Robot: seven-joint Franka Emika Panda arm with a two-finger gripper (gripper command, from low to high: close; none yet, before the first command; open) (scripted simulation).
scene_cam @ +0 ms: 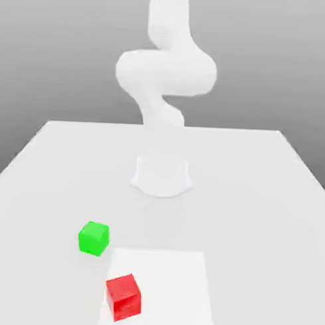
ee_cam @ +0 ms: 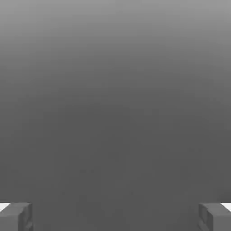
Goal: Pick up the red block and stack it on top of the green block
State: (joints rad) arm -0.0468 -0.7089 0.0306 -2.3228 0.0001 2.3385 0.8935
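Red block [scene_cam: 123, 297] beside green block [scene_cam: 94, 238] (apart)

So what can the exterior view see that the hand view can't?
Exterior view alone: the red block and green block, apart on the white table, with the arm behind them. Hand view alone: the open gripper, its fingers far apart with nothing between them. Shared: just grey background.

red block [scene_cam: 123, 297] and green block [scene_cam: 94, 238] rest apart on the table, unstacked.
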